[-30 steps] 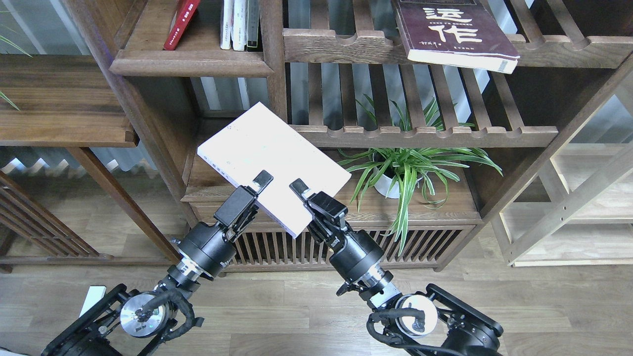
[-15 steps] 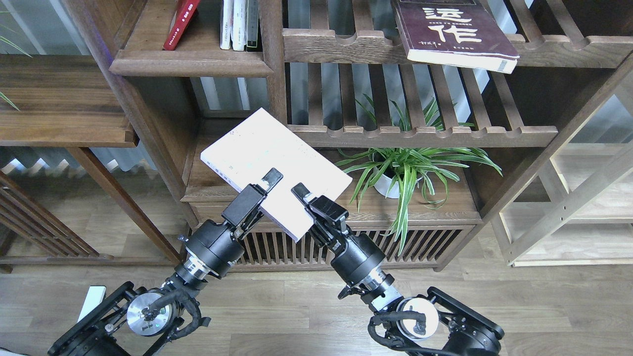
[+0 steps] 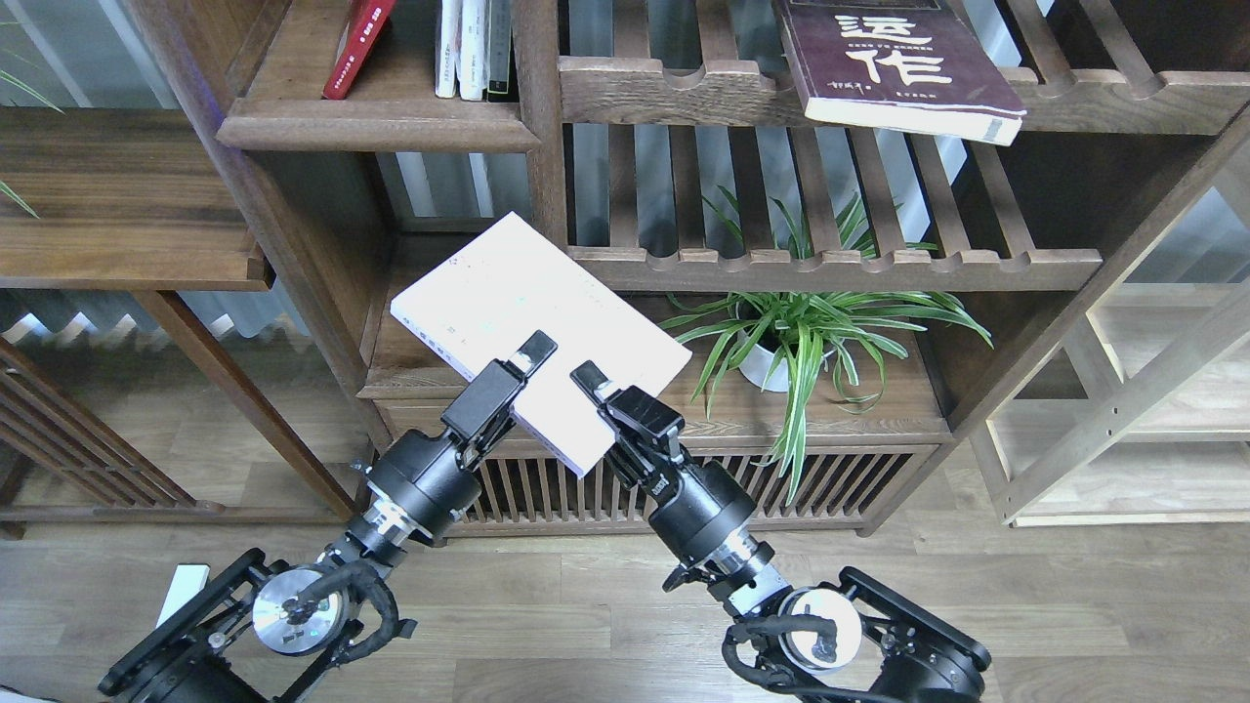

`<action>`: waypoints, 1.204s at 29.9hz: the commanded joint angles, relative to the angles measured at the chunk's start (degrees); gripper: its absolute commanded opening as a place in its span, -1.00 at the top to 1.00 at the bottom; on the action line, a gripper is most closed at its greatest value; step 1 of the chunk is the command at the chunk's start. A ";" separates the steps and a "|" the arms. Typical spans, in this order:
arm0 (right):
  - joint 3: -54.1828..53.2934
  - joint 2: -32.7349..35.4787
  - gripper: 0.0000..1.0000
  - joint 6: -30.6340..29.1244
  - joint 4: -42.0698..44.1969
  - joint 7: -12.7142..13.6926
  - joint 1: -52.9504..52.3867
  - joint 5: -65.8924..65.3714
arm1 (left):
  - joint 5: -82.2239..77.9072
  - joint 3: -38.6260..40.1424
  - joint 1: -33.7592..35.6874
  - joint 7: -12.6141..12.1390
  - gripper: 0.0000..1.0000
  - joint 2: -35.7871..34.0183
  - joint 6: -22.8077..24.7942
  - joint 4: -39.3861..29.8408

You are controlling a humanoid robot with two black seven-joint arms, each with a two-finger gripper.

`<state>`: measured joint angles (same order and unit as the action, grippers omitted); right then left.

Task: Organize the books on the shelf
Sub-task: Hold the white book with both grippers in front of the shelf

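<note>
Three paperbacks: red one, pale one, maroon one; three thin volumes; one potted plant; two grippers.

Two arms, matte black, built from round cylindrical segments. Silver metal ring at each wrist. Large round silver disc on joint near bottom edge, black cables looping over it. Left gripper and right gripper: boxy black fingers, black tips.

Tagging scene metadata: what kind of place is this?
Likely a home study or living room: a large dark wooden bookcase holding books, a potted plant on a lower level, wood flooring. Both grippers hold a pale book.
</note>
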<state>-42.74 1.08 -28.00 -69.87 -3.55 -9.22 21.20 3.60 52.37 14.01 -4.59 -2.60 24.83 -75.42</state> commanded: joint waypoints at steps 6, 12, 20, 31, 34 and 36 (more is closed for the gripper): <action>0.02 0.06 0.84 0.00 0.00 0.03 0.08 -0.02 | -2.72 -0.17 0.23 -0.07 -0.79 0.75 -0.48 0.01; 0.02 0.06 0.84 0.00 0.00 0.03 0.08 -0.02 | -2.72 0.80 0.23 0.02 -0.75 0.23 -0.49 0.10; 0.02 0.06 0.84 0.00 0.00 0.03 0.08 -0.02 | -2.72 1.42 0.05 0.02 -0.50 -0.13 -0.40 0.10; 0.02 -0.03 0.84 0.00 0.00 0.03 0.08 -0.02 | -2.72 1.42 0.05 0.02 -0.05 -0.04 -0.13 -0.08; 0.02 -0.12 0.84 0.00 0.00 0.03 0.08 0.07 | -2.72 1.50 0.14 0.11 0.04 -0.04 0.04 -0.08; 0.02 -0.12 0.84 0.00 0.00 0.03 0.08 -0.02 | -2.64 1.68 0.14 0.11 0.22 -0.13 0.48 -0.08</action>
<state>-42.73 0.98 -28.00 -69.86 -3.49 -9.13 21.22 0.95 53.82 14.11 -4.50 -2.65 24.86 -75.50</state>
